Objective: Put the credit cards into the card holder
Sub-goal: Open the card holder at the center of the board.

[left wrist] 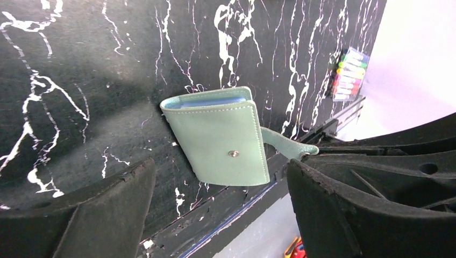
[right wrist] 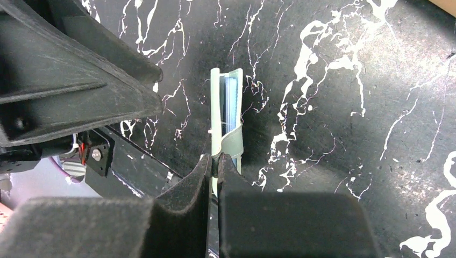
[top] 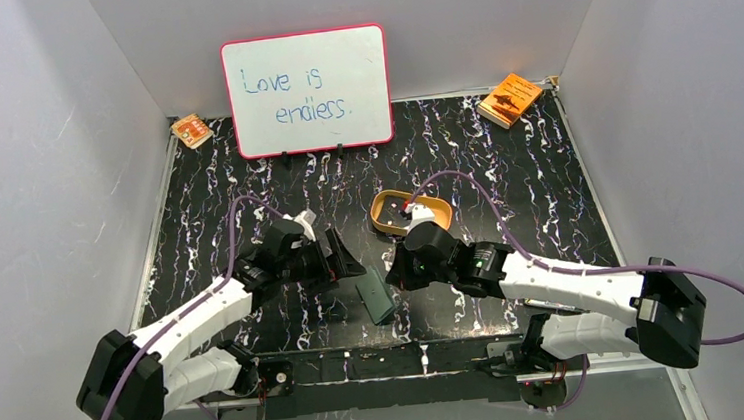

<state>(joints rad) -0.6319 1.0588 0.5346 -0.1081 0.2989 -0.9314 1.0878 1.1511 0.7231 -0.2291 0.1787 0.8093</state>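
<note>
The card holder [left wrist: 223, 137], a sage-green wallet, is held folded in the air above the black marbled table near the front edge; the top view shows it as a dark green card holder [top: 377, 298]. Its snap button [left wrist: 233, 153] faces my left gripper. My left gripper [left wrist: 220, 215] is open, just short of the holder, with nothing between its fingers [left wrist: 107, 209]. My right gripper [right wrist: 214, 166] is shut on the holder's closing strap [right wrist: 231, 142] and looks along the holder [right wrist: 226, 102] edge-on. Pale blue pocket edges show inside the fold. No loose credit cards are in view.
A tan-gold oval tray [top: 408, 212] sits just behind the right gripper. A whiteboard [top: 306, 91] stands at the back, with orange booklets at the back right [top: 510, 99] and back left [top: 191, 131]. A pack of markers [left wrist: 347, 72] lies on the table at the front right.
</note>
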